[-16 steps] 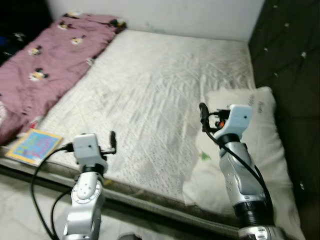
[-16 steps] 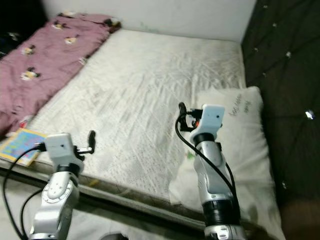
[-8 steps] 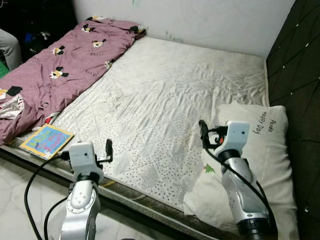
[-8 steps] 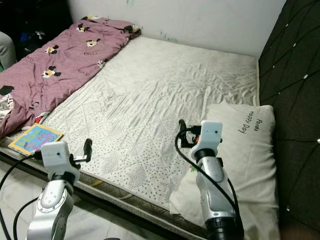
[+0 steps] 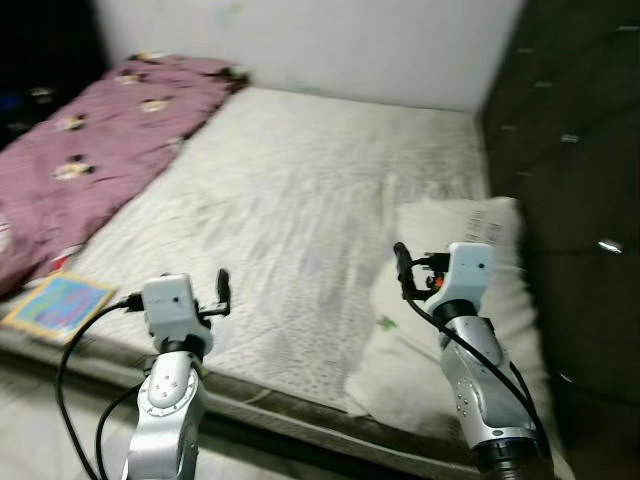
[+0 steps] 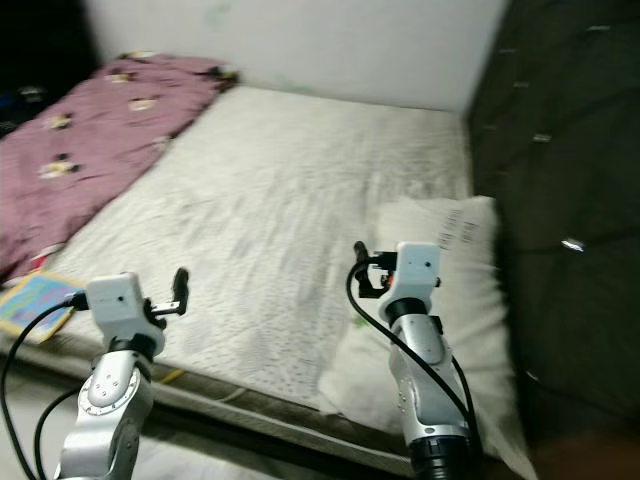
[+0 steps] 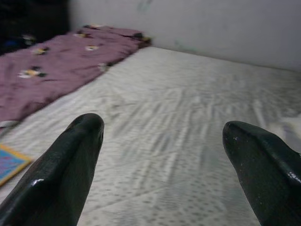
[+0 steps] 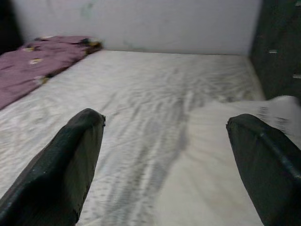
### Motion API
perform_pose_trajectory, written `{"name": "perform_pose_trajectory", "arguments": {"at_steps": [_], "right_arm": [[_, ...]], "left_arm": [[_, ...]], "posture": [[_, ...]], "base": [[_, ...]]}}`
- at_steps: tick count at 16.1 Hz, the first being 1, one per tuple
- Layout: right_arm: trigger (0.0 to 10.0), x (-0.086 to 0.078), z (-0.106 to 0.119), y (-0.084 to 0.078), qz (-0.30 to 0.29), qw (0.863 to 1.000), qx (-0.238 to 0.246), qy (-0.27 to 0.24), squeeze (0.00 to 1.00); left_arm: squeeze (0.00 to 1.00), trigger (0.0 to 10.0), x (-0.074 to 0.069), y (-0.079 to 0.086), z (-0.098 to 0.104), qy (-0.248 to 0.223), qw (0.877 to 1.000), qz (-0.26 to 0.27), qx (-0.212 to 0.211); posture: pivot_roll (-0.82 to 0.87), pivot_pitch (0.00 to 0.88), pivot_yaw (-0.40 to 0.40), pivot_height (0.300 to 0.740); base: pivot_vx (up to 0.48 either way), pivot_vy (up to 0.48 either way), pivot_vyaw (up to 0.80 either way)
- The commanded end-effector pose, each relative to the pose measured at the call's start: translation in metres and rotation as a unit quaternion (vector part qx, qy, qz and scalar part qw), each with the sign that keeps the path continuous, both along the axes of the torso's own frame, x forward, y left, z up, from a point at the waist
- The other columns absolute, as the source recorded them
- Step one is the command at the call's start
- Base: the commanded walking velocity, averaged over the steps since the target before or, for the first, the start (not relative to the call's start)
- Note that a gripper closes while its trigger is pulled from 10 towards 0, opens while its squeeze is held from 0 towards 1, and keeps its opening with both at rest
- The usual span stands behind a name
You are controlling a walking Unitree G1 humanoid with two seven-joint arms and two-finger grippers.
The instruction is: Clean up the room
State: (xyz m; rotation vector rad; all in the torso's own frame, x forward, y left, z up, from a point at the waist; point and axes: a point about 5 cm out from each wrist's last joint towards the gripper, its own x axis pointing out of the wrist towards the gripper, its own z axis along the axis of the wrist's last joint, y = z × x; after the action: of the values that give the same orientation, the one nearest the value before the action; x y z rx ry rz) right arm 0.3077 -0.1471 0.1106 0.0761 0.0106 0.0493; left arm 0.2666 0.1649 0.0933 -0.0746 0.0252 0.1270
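Observation:
A wide mattress (image 5: 310, 170) under a white patterned sheet lies before me. A mauve blanket (image 5: 90, 160) with small cartoon prints is spread along its left side. At the right side rests a white pillow (image 5: 395, 350) with dark lettering. A colourful book (image 5: 55, 305) sits on the mattress's near left corner. My left gripper (image 5: 222, 283) is held over the front edge, open and holding nothing; the left wrist view has its fingertips (image 7: 87, 127) wide apart. My right gripper (image 5: 401, 262) hovers above the pillow's inner edge, open and holding nothing, fingertips (image 8: 89, 122) spread.
A dark tufted headboard (image 5: 570, 150) runs along the right side. A pale wall (image 5: 330, 40) closes off the far end of the bed. Pale floor (image 5: 40, 420) shows below the mattress's front edge. The head views are blurred.
The head camera has swung, so the whole scene shifted and blurred. Both arms keep the same raised pose with open fingers. Nothing on the bed has moved.

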Motion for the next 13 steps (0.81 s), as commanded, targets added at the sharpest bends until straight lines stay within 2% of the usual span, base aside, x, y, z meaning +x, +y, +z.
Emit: {"name": "perform_pose_trajectory", "arguments": {"at_steps": [1, 6, 13], "right_arm": [[10.0, 0.0025, 0.0047, 0.0021, 0.001, 1.0, -0.005, -0.005, 0.0], [10.0, 0.0058, 0.0069, 0.0036, 0.004, 1.0, -0.009, -0.007, 0.0], [10.0, 0.0097, 0.0099, 0.0036, 0.009, 1.0, -0.023, -0.012, 0.0]], "left_arm": [[0.0, 10.0, 0.0, 0.0016, -0.0031, 0.01, 1.0, 0.001, -0.003], [0.0, 10.0, 0.0015, -0.0003, -0.0011, 0.006, 1.0, 0.0, -0.009], [0.0, 10.0, 0.0042, -0.0046, 0.0019, 0.002, 1.0, -0.003, -0.022]], "posture": [[0.03, 0.0, 0.002, 0.74], [0.03, 0.0, -0.002, 0.74], [0.03, 0.0, -0.01, 0.74]], "base": [[0.0, 0.0, -0.8], [0.0, 0.209, -0.69], [0.0, 0.294, 0.0]]}}
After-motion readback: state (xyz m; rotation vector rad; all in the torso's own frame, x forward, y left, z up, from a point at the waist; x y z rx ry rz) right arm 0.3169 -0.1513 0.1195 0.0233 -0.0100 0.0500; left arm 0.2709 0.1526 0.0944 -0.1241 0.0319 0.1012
